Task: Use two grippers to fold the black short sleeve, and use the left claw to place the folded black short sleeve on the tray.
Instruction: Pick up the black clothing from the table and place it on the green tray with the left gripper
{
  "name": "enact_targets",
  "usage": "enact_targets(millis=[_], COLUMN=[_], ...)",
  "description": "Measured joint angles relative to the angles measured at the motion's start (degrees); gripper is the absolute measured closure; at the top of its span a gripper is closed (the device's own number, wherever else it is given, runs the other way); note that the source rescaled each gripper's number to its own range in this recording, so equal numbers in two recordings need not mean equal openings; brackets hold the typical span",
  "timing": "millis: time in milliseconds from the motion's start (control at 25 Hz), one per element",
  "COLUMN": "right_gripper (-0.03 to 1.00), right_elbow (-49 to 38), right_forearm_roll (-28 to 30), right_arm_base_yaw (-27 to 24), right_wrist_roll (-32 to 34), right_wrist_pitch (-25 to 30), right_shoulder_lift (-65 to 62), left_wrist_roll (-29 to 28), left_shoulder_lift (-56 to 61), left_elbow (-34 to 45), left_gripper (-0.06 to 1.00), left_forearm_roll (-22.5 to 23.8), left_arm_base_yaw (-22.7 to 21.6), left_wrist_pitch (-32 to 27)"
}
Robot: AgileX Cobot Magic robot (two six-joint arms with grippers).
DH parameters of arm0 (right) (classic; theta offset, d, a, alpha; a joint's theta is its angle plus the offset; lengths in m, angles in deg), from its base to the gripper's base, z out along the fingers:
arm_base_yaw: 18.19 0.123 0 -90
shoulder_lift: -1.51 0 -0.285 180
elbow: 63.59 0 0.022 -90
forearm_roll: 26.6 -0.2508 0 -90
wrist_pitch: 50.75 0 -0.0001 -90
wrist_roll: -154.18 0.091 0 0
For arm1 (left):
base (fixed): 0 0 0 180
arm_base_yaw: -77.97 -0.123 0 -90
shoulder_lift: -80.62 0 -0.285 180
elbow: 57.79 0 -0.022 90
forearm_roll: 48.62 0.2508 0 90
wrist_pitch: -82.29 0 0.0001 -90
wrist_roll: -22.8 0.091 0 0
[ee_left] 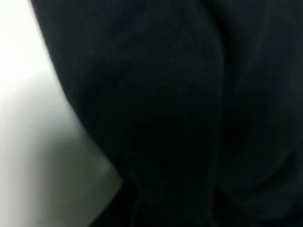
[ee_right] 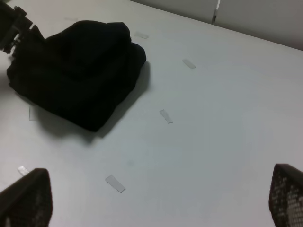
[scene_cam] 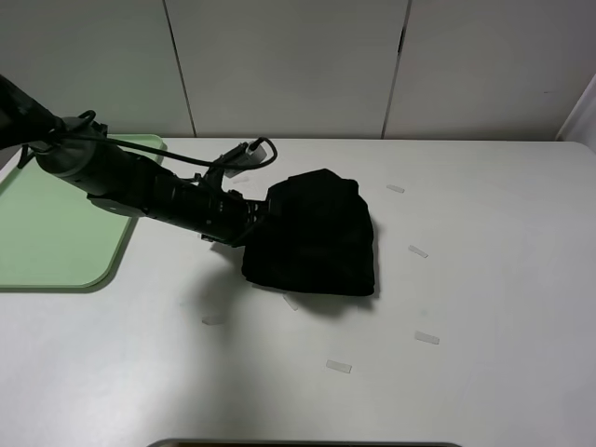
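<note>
black fabric: the black short sleeve (scene_cam: 317,235) lies folded into a compact, lumpy bundle near the middle of the white table (scene_cam: 484,279), well apart from the tray (scene_cam: 56,233). the tray, pale green, sits at the table's left edge; part of it is covered by the arm passing over it.

left gripper (scene_cam: 256,216) reaches in from the left, its tip pushed against the bundle's left side, touching or buried in the cloth. its jaws are nearly closed; the claw merges with the black fabric in the high view. the left wrist view is filled almost wholly by blurred dark cloth (ee_left: 189,113), with a strip of pale table along one side.

right gripper (ee_right: 156,201): only its two fingertips (ee_right: 26,198) show at the corners of the right wrist view, spread wide, nothing between them, hanging over bare table away from the bundle (ee_right: 78,71). it does not show in the high view.

small pale tape strips (scene_cam: 426,337) lie scattered on the table around the bundle.
</note>
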Motion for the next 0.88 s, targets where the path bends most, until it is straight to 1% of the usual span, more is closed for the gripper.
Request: enact_targets(millis=[120,200,280,400,560,640,680,760,880], right_gripper=[-0.03,-0.03,-0.03,-0.03,-0.03,-0.03,-0.03,-0.03,-0.03], right_elbow=[0.00,0.00,0.00,0.00,0.00,0.00,0.00,0.00,0.00], right_forearm_roll=[0.00,0.00,0.00,0.00,-0.06,-0.13,-0.13,-0.17,-0.17], right_arm_base_yaw=[0.00,0.00,0.00,0.00,0.00,0.00,0.00,0.00,0.00], right_wrist_roll=[0.00,0.00,0.00,0.00,0.00,0.00,0.00,0.00,0.00], right_wrist_pitch=[0.00,0.00,0.00,0.00,0.00,0.00,0.00,0.00,0.00], right_shoulder_lift=[0.00,0.00,0.00,0.00,0.00,0.00,0.00,0.00,0.00], left_wrist_roll=[0.00,0.00,0.00,0.00,0.00,-0.82,-2.02,-5.49,-13.94], left_shoulder_lift=[0.00,0.00,0.09,1.22,4.44,6.09,6.93,8.19,9.39], left_elbow=[-0.94,-2.05,-3.54,-4.97,-5.40,-5.40,-5.40,-5.40,-5.40], left_gripper=[0.77,0.77,0.77,0.77,0.77,0.77,0.77,0.77,0.77], left_forearm_roll=[0.94,3.16,7.04,14.26,26.64,34.32,37.71,46.27,59.28], left_arm_base_yaw=[0.14,0.14,0.14,0.14,-0.89,-2.41,-3.46,-5.60,-9.23], left_wrist_pitch=[0.86,1.40,2.14,4.83,10.42,12.47,13.18,13.75,13.81])
